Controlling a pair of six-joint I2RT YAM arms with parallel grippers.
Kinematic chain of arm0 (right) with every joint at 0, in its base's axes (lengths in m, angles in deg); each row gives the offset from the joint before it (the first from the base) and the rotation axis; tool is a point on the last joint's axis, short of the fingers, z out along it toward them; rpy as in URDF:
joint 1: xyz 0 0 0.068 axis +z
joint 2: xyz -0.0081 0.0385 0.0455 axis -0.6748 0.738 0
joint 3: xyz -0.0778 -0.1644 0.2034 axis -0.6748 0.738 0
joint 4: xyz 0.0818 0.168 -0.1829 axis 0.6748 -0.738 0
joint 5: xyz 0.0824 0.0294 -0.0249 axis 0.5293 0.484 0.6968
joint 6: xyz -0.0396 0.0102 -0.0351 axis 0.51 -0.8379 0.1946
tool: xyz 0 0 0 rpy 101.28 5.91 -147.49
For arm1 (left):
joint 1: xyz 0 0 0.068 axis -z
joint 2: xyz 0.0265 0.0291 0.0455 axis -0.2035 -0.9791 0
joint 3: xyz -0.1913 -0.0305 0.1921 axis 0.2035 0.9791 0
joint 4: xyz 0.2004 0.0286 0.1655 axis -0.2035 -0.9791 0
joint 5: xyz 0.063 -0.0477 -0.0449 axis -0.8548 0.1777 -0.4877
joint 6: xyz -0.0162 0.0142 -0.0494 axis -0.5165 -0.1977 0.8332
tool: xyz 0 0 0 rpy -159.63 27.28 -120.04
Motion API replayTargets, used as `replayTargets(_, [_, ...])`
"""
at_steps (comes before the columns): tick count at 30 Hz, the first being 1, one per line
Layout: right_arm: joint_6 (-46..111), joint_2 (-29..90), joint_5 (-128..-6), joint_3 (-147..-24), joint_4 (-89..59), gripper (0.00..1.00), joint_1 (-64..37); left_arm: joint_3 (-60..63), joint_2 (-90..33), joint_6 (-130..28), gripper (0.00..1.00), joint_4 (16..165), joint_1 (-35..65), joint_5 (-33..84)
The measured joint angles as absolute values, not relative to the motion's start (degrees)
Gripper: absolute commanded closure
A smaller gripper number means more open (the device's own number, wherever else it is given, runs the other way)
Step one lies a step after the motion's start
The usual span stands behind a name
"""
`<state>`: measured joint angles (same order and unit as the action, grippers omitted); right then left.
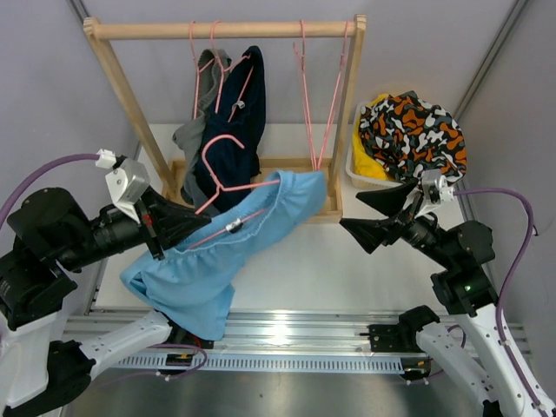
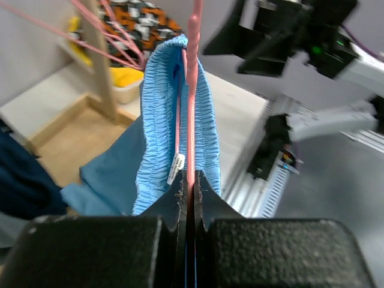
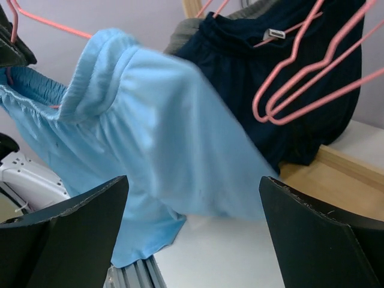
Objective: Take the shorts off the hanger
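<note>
Gripping: the left hand (image 2: pixel 189 181) is pinched tight on the wire of the pink hanger (image 2: pixel 193 72), which is held clear of the wooden rack (image 1: pixel 226 29) above the surface (image 1: pixel 304 252).
Task item: the light blue shorts (image 1: pixel 191 278) hang on that hanger by the elastic waistband, with the legs drooping past the near edge of the surface.
Right hand: the right hand (image 1: pixel 350 208) is spread wide and empty, near the far end of the waistband; no contact is evident.
Step in hand: judged to be the hanger presented, with the cloth not yet taken.
Next move: calls for the right hand to close on the waistband at its far end and stretch it out along the wire while the left holds firm.
Not made out: how the waistband is fastened to the wire cannot be told. The left fingers hide the hanger's lower part in the left wrist view. The shorts are blurred in the right wrist view.
</note>
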<state>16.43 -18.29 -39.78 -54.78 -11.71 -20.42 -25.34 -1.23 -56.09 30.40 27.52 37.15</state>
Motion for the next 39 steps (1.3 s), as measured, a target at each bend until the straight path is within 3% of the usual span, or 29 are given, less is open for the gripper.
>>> replayTargets(11, [18.33,-16.12,-39.47,-58.52,-9.77,0.01,-17.93,-25.64,1.79,-54.95,1.0,28.8,27.52,50.79])
replayTargets(33, [14.24,-13.96,-46.18,-49.95,-1.15,0.03,-3.04,-25.82,1.46,-52.66,1.0,31.6,27.52,51.44])
replayTargets(35, [14.42,-13.72,-46.75,-49.4,-0.1,0.29,-2.54,-25.56,1.46,-52.52,1.0,32.32,27.52,51.4])
replayTargets(36, [14.38,-13.5,-46.88,-49.23,0.4,0.49,-2.26,-25.36,1.46,-52.5,1.0,32.65,27.52,51.36])
replayTargets(37, [14.7,-13.26,-46.99,-49.16,0.77,0.8,-1.97,-25.16,1.46,-52.48,1.0,32.85,27.52,51.12])
replayTargets(38, [14.79,-13.02,-47.08,-49.12,1.08,0.99,-1.76,-24.99,1.46,-52.46,1.0,32.93,27.52,50.99])
replayTargets(39, [14.75,-12.93,-47.21,-49.08,1.34,1.0,-1.62,-24.81,1.46,-52.46,1.0,33.02,27.52,50.79])
